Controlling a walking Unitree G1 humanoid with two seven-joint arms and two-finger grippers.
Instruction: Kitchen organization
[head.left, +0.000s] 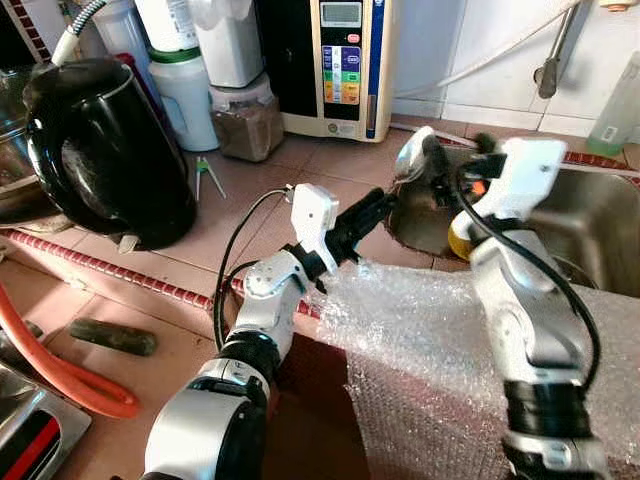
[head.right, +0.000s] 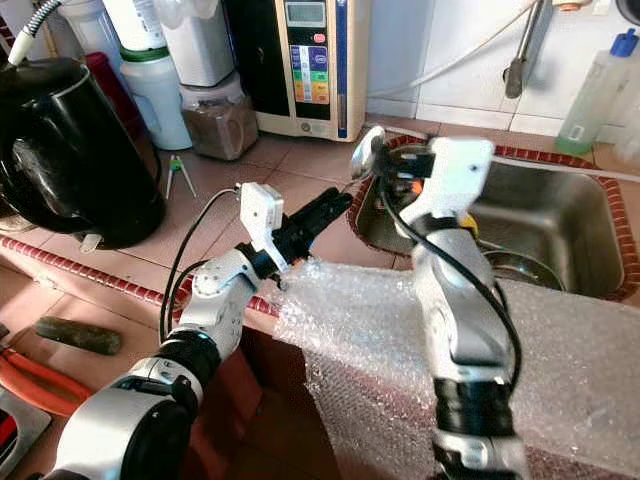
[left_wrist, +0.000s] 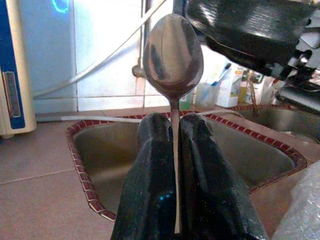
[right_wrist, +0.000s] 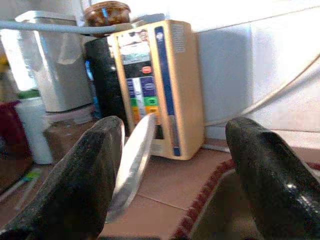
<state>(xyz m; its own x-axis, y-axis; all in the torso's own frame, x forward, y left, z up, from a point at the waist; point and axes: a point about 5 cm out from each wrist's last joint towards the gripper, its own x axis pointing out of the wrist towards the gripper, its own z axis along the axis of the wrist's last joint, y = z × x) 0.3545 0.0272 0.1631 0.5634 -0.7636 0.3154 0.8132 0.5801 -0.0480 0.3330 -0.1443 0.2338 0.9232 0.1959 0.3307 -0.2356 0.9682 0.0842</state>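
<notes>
Polished steel is what matters here: a spoon (left_wrist: 172, 55) is pinched by its thin handle between the two black fingers of the left gripper (left_wrist: 175, 150), bowl up, held above the near rim of the steel sink (head.right: 560, 230). In the head views the spoon's bowl sits at about 1 o'clock from the left wrist and just beside the right gripper (right_wrist: 170, 165). That claw stands wide apart with nothing clamped; the spoon's bowl lies close along one of its fingers (right_wrist: 85, 175), and I cannot tell whether they touch.

The spoon should handle as light, rigid and not fragile, but its smooth, narrow handle is slippery and can pivot in a two-finger pinch. The safest hold is on the flat of the handle, near the neck below the bowl, rather than on the curved bowl itself, which would squirt out of closing fingers.

Bubble wrap (head.left: 420, 340) drapes over the counter edge at 6 o'clock from the sink. A black kettle (head.left: 100, 150) stands at 9 o'clock on the tiled counter, and a water purifier (head.left: 335, 60) stands at 11 o'clock against the wall.
</notes>
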